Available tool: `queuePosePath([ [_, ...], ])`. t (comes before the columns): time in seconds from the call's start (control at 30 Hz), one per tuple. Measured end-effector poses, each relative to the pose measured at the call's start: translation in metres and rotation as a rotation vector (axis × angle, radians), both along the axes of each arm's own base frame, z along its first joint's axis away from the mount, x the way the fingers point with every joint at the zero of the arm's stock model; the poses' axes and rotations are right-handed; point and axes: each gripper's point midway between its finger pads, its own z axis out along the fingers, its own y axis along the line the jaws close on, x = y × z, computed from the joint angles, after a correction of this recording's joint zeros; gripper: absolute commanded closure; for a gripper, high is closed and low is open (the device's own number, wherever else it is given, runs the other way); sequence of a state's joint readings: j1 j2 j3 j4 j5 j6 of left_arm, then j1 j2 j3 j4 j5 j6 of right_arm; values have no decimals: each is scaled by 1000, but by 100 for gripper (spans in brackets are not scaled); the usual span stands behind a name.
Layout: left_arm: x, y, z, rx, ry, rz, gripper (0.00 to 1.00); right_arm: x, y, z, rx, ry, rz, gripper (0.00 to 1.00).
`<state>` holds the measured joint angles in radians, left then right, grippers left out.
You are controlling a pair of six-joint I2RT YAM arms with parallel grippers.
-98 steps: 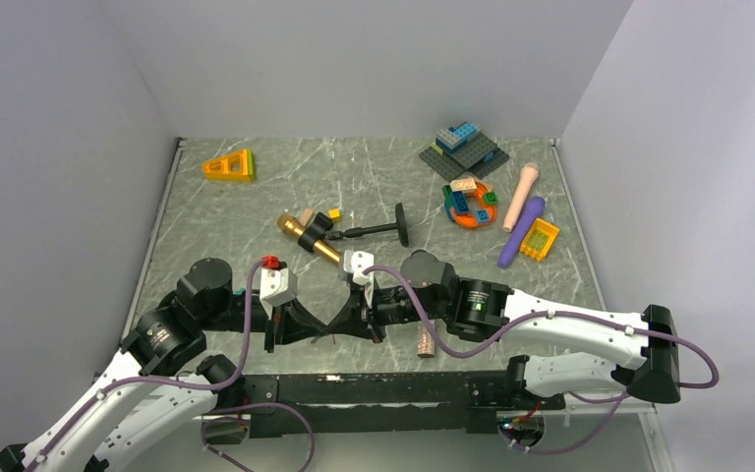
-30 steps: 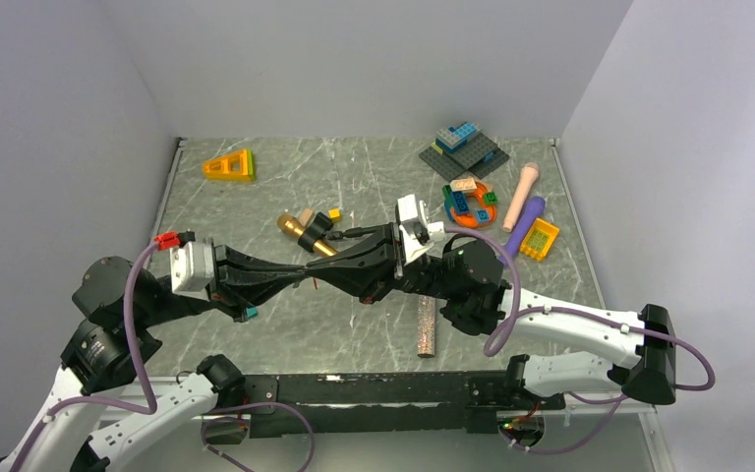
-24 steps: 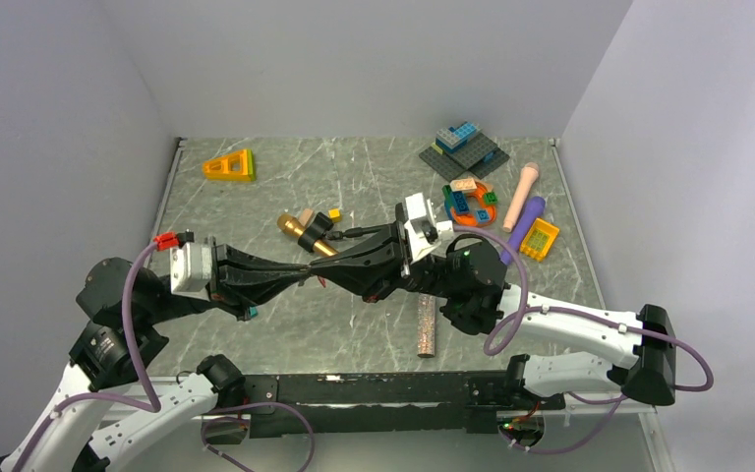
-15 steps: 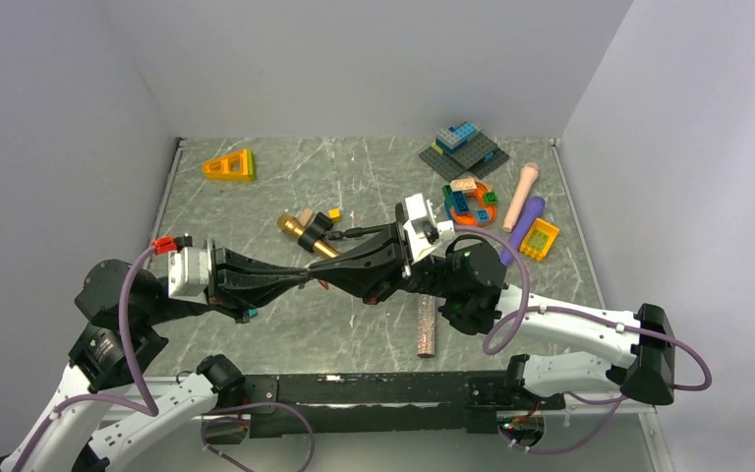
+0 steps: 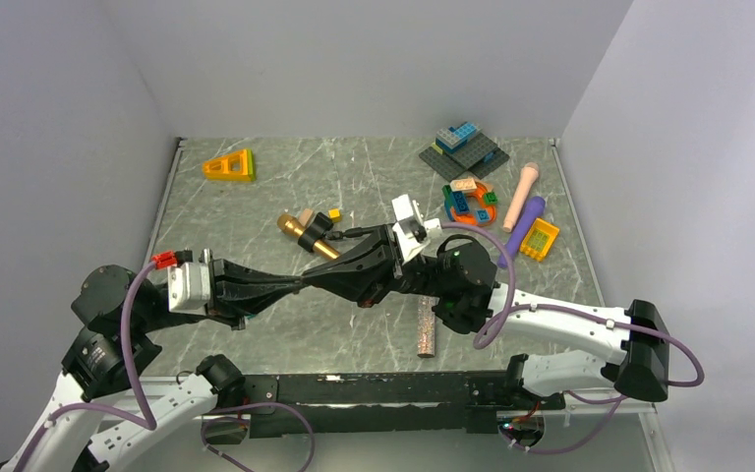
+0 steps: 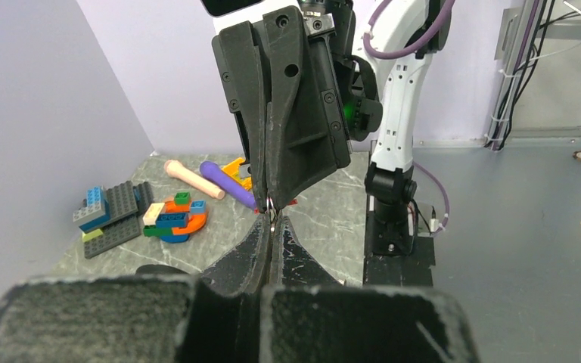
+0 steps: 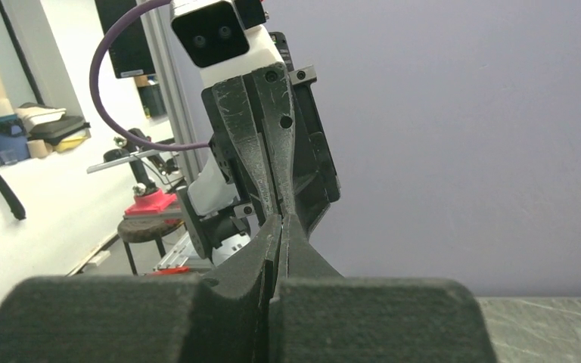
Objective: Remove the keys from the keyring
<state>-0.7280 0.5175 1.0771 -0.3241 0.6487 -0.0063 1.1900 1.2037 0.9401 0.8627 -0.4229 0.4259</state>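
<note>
My left gripper (image 5: 300,282) and right gripper (image 5: 323,276) meet tip to tip above the middle of the table. Both are shut. In the left wrist view a small metal keyring (image 6: 271,205) shows pinched between my left gripper (image 6: 271,221) and the right gripper (image 6: 270,197) facing it. A small red piece (image 6: 293,201) hangs beside the ring. The keys themselves are hidden between the fingers. In the right wrist view my right gripper (image 7: 280,220) touches the left gripper's tips, and the ring is not visible there.
A gold microphone (image 5: 307,239) and a black stand (image 5: 401,224) lie just behind the grippers. A copper-coloured cylinder (image 5: 428,327) lies near the front edge. An orange wedge (image 5: 230,165) is back left. Toy bricks (image 5: 469,204), a grey baseplate (image 5: 463,147) and pink and purple sticks (image 5: 521,211) are back right.
Since 3.3 s ago both grippers have risen from near the front edge to mid-table, still tip to tip. In the last second the left arm has shifted slightly toward the front.
</note>
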Motion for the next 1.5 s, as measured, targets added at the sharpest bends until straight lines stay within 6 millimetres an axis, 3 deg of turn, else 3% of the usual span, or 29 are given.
queuePosePath([
  [0.13, 0, 2, -4, 10, -15, 8, 100, 0, 2, -3, -11, 9, 6, 99],
  [0.2, 0, 2, -6, 15, -19, 9, 100, 0, 3, -5, -20, 16, 9, 85],
  [0.33, 2, 1, -12, 30, -22, 12, 100, 0, 5, -11, -47, 34, 14, 45],
  [0.47, 11, -5, -32, 75, 18, 19, 100, -3, 11, -29, -124, 59, 26, 29],
  [0.6, 16, -8, -42, 102, 38, 26, 100, -2, 8, -40, -182, 70, 10, 26],
  [0.73, 16, -8, -42, 106, 33, 27, 100, -3, -10, -36, -205, 57, -33, 25],
  [0.93, 16, -9, -45, 118, 24, 19, 100, 4, -33, -35, -251, 26, -131, 32],
  [1.27, 16, -12, -58, 145, 52, 1, 100, 23, -22, -73, -433, 10, -216, 45],
  [1.5, 17, -15, -61, 158, 64, -10, 100, 25, -18, -77, -475, -28, -224, 50],
])
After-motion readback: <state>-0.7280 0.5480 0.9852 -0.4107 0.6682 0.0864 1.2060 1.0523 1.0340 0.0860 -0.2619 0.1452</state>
